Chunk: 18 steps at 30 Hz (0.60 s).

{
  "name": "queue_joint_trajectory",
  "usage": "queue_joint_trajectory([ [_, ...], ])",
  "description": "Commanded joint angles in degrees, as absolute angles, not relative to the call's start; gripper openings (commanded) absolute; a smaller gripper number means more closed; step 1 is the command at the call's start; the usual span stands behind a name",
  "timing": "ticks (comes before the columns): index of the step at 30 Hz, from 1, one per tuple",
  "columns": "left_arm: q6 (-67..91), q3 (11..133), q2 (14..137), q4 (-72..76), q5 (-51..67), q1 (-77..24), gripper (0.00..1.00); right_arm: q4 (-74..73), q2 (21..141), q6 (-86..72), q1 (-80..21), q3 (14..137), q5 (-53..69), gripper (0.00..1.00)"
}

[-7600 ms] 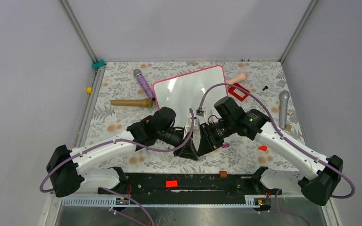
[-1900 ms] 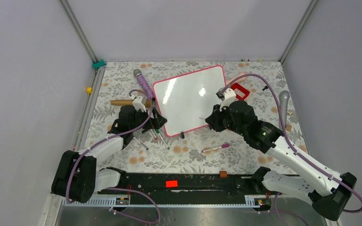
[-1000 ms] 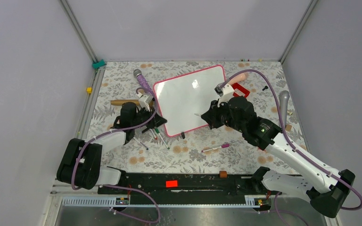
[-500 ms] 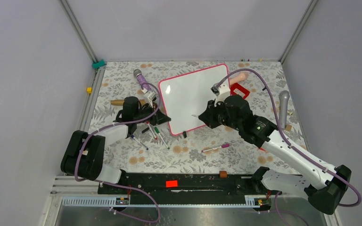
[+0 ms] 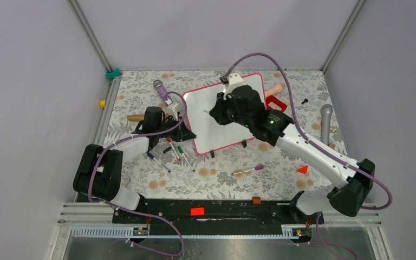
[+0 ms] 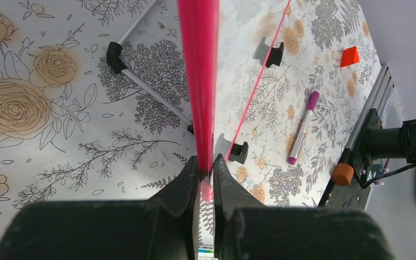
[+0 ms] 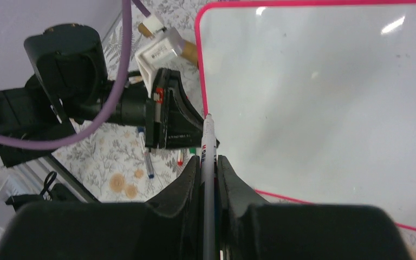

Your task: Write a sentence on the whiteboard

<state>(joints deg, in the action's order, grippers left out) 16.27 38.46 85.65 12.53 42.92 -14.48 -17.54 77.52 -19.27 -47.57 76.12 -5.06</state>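
Observation:
The whiteboard [image 5: 225, 122] lies tilted on the floral table, its pink-red frame edge [image 6: 197, 81] running up from my left gripper. My left gripper [image 5: 187, 132] [image 6: 206, 165] is shut on that frame at the board's lower left side. My right gripper [image 5: 215, 111] [image 7: 208, 162] is shut on a grey-white marker [image 7: 208, 146]. The marker's tip hangs over the upper left part of the glossy white face [image 7: 314, 97], close to the left gripper. No sentence shows; the board's face is blank. Two black feet [image 6: 238, 151] stick out beneath it.
Several loose pens [image 5: 176, 150] lie left of the board beside my left arm. A purple-capped marker [image 5: 247, 171] and a small red block [image 5: 303, 169] lie nearer the bases. A red frame-shaped block [image 5: 274, 103], a grey microphone [image 5: 325, 122] and a purple wand [image 5: 163, 93] ring the board.
My left gripper has closed on the board's frame and the board has shifted right. My right arm has swung up and left across the board with the marker.

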Motion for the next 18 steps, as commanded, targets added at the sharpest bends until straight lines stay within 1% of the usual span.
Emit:
queue_joint_trajectory([
  [1, 10.94, 40.43, 86.22, 7.2, 34.54, -14.49, 0.0, -18.5, 83.72, -17.92, -50.41, 84.59, -12.72, 0.0],
  [8, 10.22, 40.68, 86.38, 5.19, 30.24, -14.42, 0.0, -19.98, 90.93, -15.47, -51.84, 91.54, -16.72, 0.0],
  [13, 10.04, 42.07, 90.11, 5.6, 33.73, -14.28, 0.0, -19.98, 93.1, -14.04, -51.93, 93.71, -17.95, 0.0],
  [18, 9.82, 41.43, 89.64, 6.26, 33.75, -14.33, 0.0, -20.61, 95.49, -13.18, -51.94, 96.45, -17.93, 0.0],
])
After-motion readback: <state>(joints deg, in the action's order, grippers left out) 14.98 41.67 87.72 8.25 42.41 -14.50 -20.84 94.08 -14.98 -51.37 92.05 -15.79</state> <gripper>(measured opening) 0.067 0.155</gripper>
